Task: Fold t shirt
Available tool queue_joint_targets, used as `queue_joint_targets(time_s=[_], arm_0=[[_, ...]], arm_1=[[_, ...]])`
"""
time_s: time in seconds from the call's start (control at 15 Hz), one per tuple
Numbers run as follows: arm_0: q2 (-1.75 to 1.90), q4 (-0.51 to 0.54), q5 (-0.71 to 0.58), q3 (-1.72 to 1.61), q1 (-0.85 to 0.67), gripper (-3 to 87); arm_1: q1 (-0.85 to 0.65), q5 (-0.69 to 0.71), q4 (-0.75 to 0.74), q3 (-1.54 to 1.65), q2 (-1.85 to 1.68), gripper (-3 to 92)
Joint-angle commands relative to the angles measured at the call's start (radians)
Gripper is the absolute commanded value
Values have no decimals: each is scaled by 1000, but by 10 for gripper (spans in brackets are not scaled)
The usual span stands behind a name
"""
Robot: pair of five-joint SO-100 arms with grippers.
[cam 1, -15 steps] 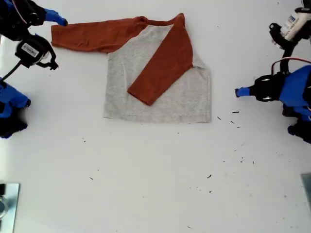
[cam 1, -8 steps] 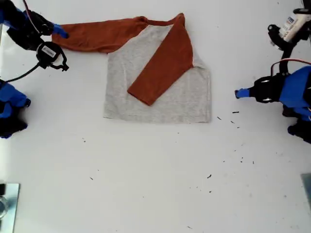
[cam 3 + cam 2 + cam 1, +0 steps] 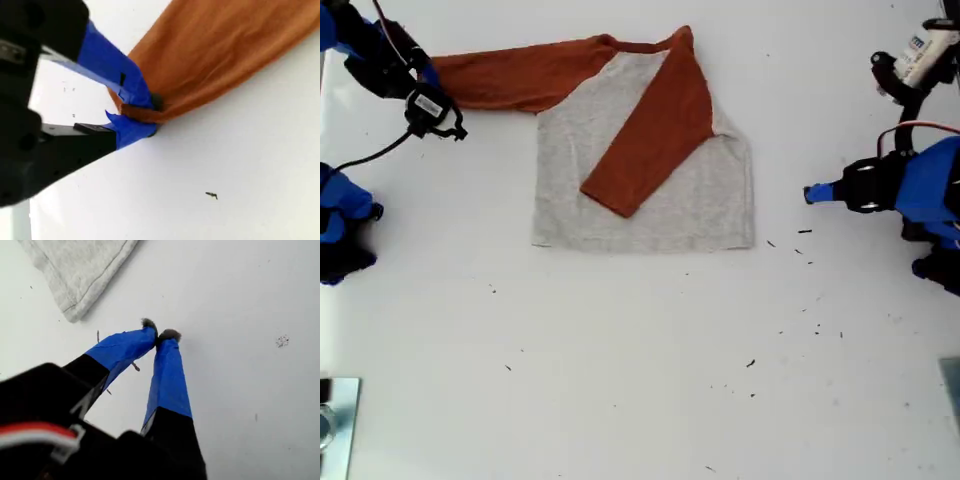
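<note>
since the earlier frames my second end effector (image 3: 145, 117) has come in over the cuff of the outstretched orange sleeve (image 3: 505, 72) at the exterior view's upper left and is now pinching it; the cuff end is bunched between the blue fingers (image 3: 131, 131), and the sleeve's tip, seen flat before, is now hidden under the arm. the t shirt (image 3: 645, 165) has slid slightly toward the exterior view's left, collar included. it lies flat on the white bench (image 3: 640, 380), centre-top of the exterior view, grey body down, other orange sleeve (image 3: 655, 135) folded diagonally across it. my first end effector (image 3: 160, 335) at the exterior view's right hasn't moved, tips pressed together on nothing, apart from the grey hem corner (image 3: 75, 310). small dark specks (image 3: 752, 363) dot the bench. a metal plate (image 3: 338, 425) sits at the exterior view's lower left edge.
</note>
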State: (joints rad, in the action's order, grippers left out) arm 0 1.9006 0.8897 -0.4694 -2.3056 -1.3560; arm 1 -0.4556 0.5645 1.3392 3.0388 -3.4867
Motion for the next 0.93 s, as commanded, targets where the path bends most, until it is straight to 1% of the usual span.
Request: queue_joint_targets(time_s=[0.0,0.07,0.2,0.27,0.4,0.47,0.53,0.6,0.67,0.73,0.8,0.87], arm_0=[[236,112,34,101,138,-4],[328,164,81,161,232,-4],[428,181,155,268,440,-4],[399,175,183,328,540,-4],[259,92,224,445,759,-4],[126,66,215,560,856,-4],[-25,44,153,719,936,-4],[-190,48,67,942,1011,74],[-368,115,8,1213,1066,244],[-454,156,-51,1367,1085,254],[-403,173,-15,1302,1057,162],[-334,245,-11,1252,1025,133]], arm_1=[[12,-14,8,46,-14,35],[11,-15,8,48,-14,35],[6,-18,8,48,-14,35],[5,-20,8,49,-14,35],[-2,-25,8,49,-14,35],[-3,-26,8,51,-14,35],[-5,-29,8,51,-14,35],[-5,-31,9,51,-14,35],[-8,-32,9,51,-14,35],[-8,-35,11,51,-14,35],[-6,-38,14,51,-14,35],[-3,-40,14,51,-14,35]])
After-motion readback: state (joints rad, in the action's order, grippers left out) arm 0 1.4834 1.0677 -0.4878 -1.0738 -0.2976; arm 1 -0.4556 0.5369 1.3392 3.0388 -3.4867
